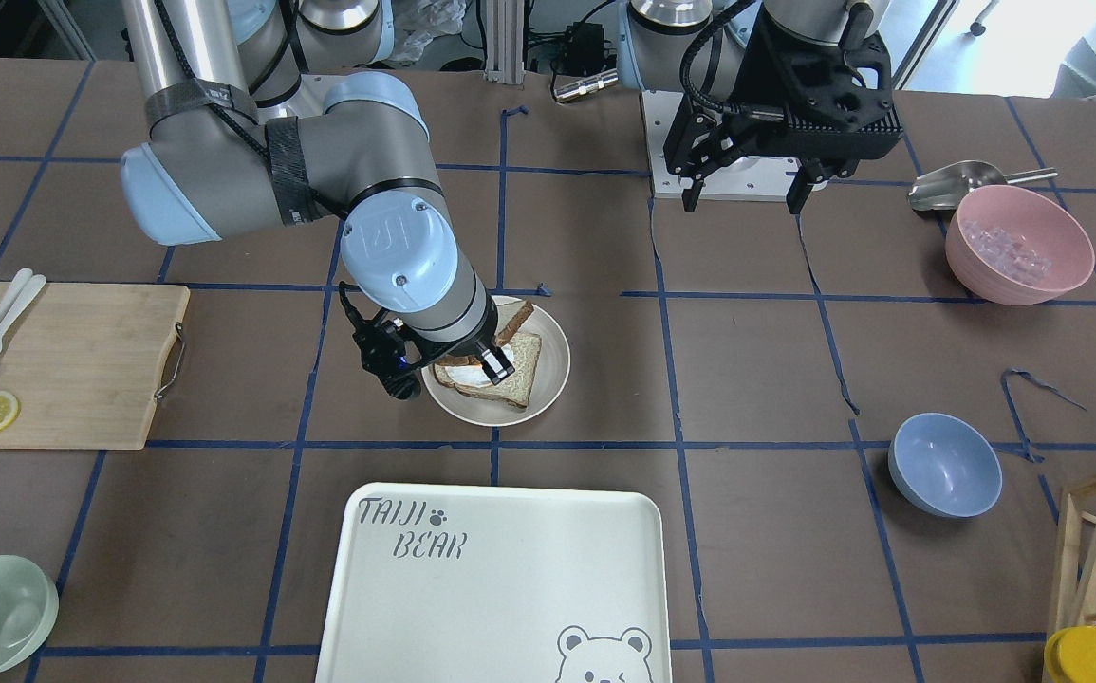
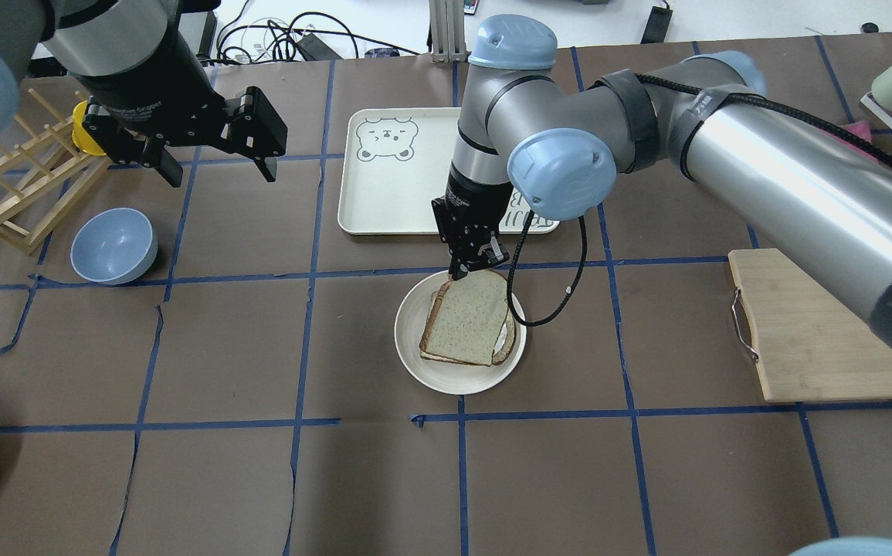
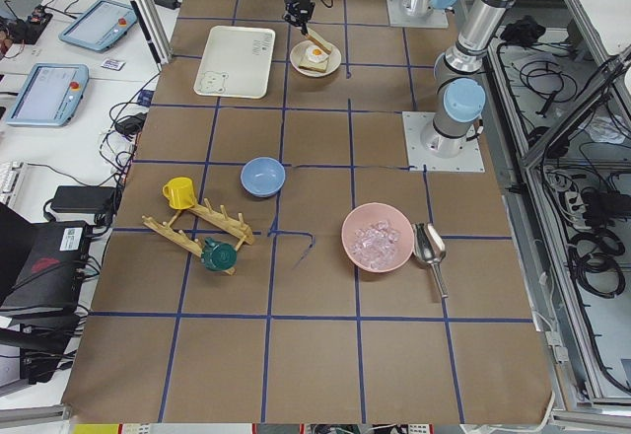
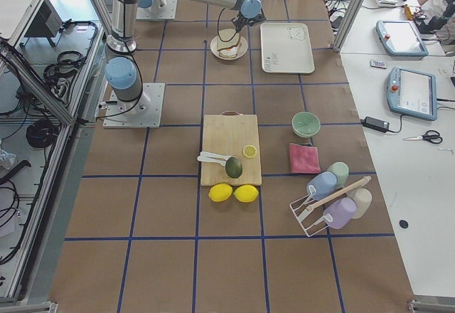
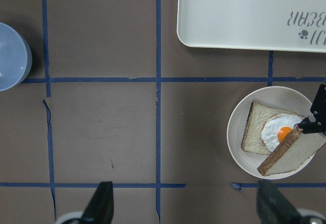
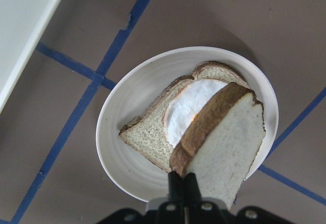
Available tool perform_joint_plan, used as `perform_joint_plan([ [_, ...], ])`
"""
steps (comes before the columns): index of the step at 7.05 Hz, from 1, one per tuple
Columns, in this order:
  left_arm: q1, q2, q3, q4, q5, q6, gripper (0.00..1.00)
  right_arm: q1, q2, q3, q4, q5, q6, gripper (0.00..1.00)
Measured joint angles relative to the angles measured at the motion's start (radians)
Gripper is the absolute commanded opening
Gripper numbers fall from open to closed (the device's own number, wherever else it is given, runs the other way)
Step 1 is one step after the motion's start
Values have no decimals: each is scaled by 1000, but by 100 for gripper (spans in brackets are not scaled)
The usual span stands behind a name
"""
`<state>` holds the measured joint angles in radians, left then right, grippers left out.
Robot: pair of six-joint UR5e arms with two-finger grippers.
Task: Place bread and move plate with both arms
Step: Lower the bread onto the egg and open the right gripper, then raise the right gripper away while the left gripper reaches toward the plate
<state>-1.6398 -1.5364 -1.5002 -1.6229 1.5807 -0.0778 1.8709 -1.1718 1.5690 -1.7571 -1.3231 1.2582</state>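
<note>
- A brown counter (image 2: 222, 347) is marked into squares with blue tape.
- The right arm (image 2: 762, 177), silver-grey with light-blue joint caps, stretches out over the middle of the counter. The right jaws point down and are pinched tight on the crust edge of the bread.
- The left arm (image 2: 129, 77) hangs above the counter, well apart from the plate. The left jaws are spread wide and grip nothing.
- A white "TAIJI BEAR" tray (image 1: 510, 588) lies just beside the plate.
- The round cream plate (image 2: 446, 378) sits on the counter below the right jaws.
- The bread (image 2: 469, 316), a plain wholewheat slice, is tilted over the plate and covers most of the slice beneath.
- That lower slice (image 5: 257, 132) lies flat in the plate, topped with a fried egg (image 5: 279, 131).
</note>
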Motion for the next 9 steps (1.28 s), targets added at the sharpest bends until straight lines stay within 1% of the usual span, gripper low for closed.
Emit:
perform_joint_plan([
  [2, 0, 0, 0, 0, 0, -1, 100, -2, 13, -1, -1, -1, 3, 0],
  [3, 0, -1, -1, -1, 0, 0, 100, -2, 17, -1, -1, 1, 3, 27],
  [4, 1, -2, -5, -1, 0, 2, 100, -2, 19, -1, -1, 3, 2, 66],
  [5, 1, -2, -10, 0, -1, 3, 100, -2, 18, -2, -1, 2, 0, 88],
  [7, 2, 0, -2, -6, 4, 0, 100, -3, 14, -4, -4, -2, -15, 88],
  [8, 2, 4, 1, -11, 5, -4, 100, -4, 4, -6, -18, -28, -51, 100],
  [9, 2, 4, 2, -13, 5, -11, 100, -6, -23, -8, -32, -78, -131, 100],
])
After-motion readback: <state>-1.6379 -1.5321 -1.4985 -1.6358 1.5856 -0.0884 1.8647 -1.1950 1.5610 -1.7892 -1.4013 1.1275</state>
